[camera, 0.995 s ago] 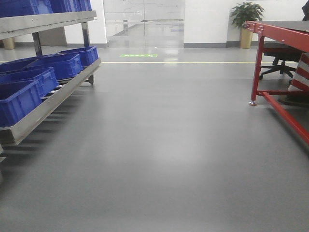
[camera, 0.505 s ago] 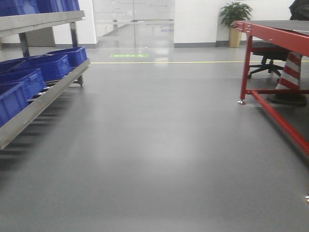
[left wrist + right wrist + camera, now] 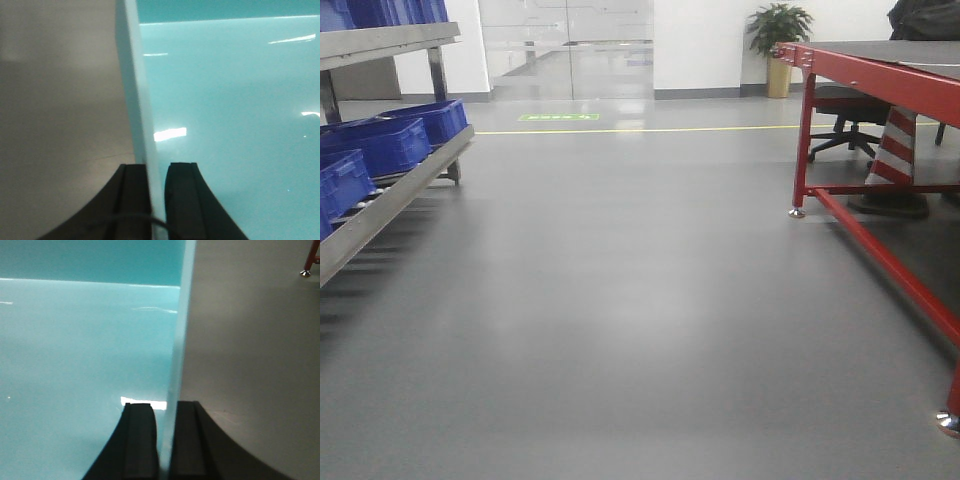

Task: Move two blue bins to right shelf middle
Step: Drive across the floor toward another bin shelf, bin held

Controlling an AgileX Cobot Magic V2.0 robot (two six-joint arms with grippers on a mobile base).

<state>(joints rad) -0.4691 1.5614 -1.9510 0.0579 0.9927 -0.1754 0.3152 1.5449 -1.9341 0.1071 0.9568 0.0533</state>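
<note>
Front view only: dark blue plastic crates (image 3: 390,140) along grey steel rack (image 3: 400,190), left; red metal table (image 3: 880,78), right.

Left wrist: left gripper (image 3: 156,167) closed tight on pale turquoise plastic bin (image 3: 235,100), upright wall pinched between black jaws, basin rightward.

Right wrist: right gripper (image 3: 166,407) clamped on the bin's opposite wall, basin leftward.

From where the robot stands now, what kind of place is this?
Probably a warehouse or factory hall: a metal rack of blue bins, a red steel workbench, a yellow floor line. The left gripper and right gripper each clamp a wall of the carried bin.
</note>
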